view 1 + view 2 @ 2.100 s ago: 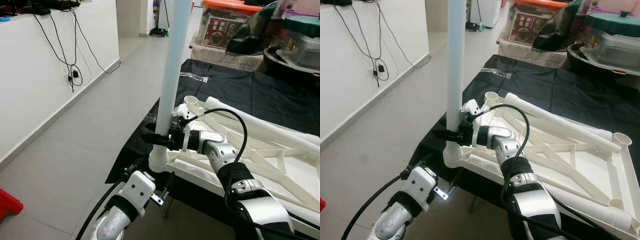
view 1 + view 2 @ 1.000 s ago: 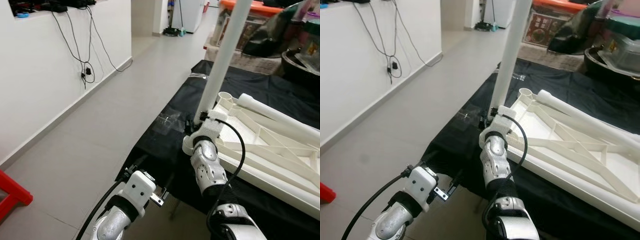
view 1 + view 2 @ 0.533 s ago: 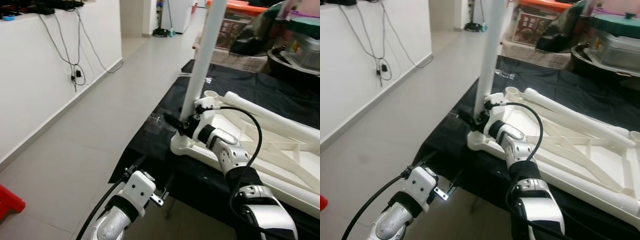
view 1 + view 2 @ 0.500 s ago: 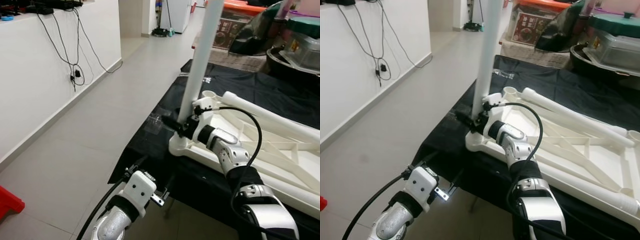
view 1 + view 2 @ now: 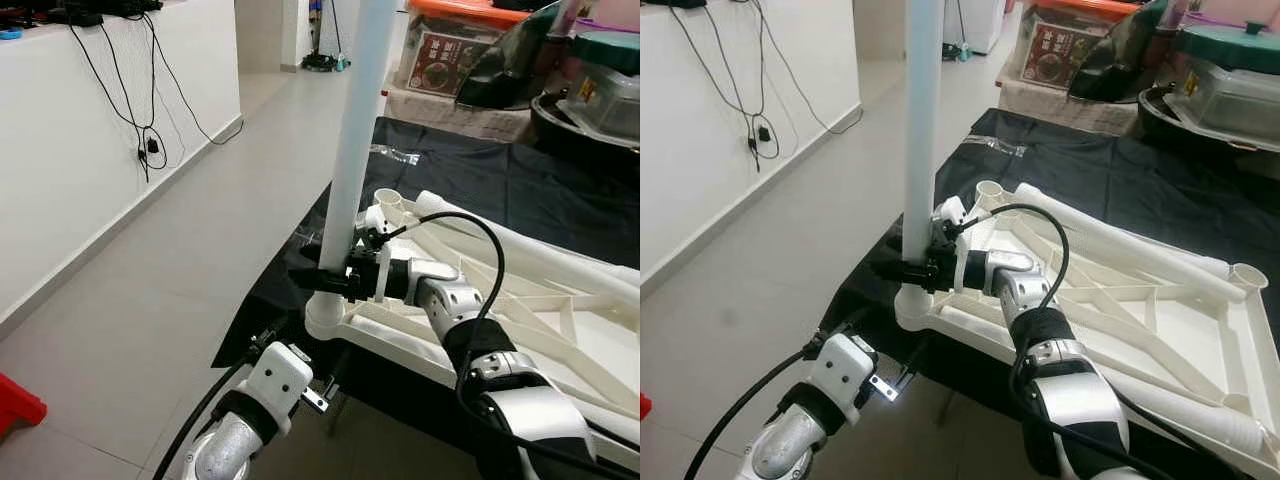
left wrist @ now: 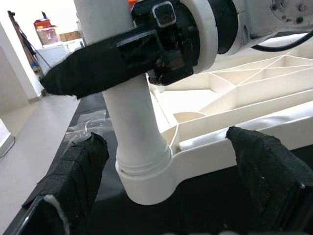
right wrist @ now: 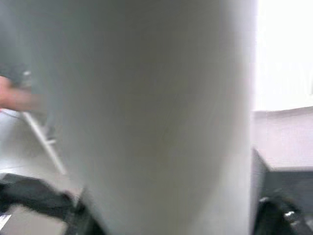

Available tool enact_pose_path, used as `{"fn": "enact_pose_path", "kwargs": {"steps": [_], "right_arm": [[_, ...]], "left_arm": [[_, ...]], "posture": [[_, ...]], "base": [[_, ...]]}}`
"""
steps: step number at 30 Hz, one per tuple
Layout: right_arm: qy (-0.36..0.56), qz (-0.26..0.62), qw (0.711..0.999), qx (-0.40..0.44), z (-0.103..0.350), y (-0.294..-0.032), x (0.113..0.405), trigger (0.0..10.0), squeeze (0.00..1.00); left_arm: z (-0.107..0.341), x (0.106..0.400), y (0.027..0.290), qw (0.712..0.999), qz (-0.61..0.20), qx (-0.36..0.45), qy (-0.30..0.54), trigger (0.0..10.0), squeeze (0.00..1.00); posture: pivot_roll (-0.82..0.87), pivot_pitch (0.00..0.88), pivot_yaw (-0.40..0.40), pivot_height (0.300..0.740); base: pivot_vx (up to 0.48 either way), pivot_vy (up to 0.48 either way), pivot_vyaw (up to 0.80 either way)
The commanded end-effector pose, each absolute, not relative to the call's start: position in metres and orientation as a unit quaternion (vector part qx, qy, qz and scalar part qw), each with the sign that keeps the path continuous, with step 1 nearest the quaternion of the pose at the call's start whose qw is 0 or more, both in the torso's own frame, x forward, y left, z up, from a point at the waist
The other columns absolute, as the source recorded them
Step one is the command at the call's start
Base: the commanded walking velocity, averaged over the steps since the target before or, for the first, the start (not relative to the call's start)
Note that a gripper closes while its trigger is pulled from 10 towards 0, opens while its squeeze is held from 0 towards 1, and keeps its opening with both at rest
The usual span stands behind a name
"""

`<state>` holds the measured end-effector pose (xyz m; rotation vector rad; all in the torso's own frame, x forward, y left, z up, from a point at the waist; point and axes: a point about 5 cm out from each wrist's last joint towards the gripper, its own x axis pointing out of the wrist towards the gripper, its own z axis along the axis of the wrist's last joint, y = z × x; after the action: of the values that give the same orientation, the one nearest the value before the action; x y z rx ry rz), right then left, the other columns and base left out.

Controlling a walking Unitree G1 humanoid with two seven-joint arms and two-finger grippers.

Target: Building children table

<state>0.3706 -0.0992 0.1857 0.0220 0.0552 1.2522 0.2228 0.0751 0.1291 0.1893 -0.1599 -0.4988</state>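
Head views: upturned white table frame (image 5: 520, 300) on a black cloth (image 5: 500, 180); a white leg tube (image 5: 350, 170) stands upright in its corner socket (image 5: 322, 318), the right gripper (image 5: 320, 280) clamped around it just above.

Left wrist view: left gripper (image 6: 171, 176), fingers spread and empty, just below the socket.

Right wrist view: tube pressed close, blurred.

You see a white wall (image 5: 80, 150) with black wires (image 5: 150, 110) hanging down it. Beside the wall runs a grey tile floor (image 5: 190, 260), bright with light.
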Motion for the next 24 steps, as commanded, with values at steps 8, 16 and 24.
{"fn": "enact_pose_path", "kwargs": {"steps": [8, 16, 24], "right_arm": [[-0.014, 0.374, 0.927, 0.039, 0.184, -0.105, 0.390, 0.0, 0.00], [0.020, -0.163, 0.985, 0.054, 0.156, -0.177, 0.384, 0.0, 0.00], [0.034, -0.261, 0.959, 0.104, 0.145, -0.164, 0.365, 0.0, 0.00]], "left_arm": [[0.126, 0.222, 0.076, 0.962, -0.246, 0.098, -0.072, 10.0, 0.00], [0.126, 0.222, 0.076, 0.961, -0.247, 0.099, -0.071, 10.0, 0.00], [0.126, 0.222, 0.076, 0.961, -0.247, 0.101, -0.072, 10.0, 0.00]], "posture": [[0.09, 0.072, -0.091, 0.740], [0.09, 0.070, -0.088, 0.740], [0.09, 0.070, -0.088, 0.740]], "base": [[0.000, 0.000, 0.00], [0.000, 0.000, 0.00], [0.000, 0.000, 0.00]]}}
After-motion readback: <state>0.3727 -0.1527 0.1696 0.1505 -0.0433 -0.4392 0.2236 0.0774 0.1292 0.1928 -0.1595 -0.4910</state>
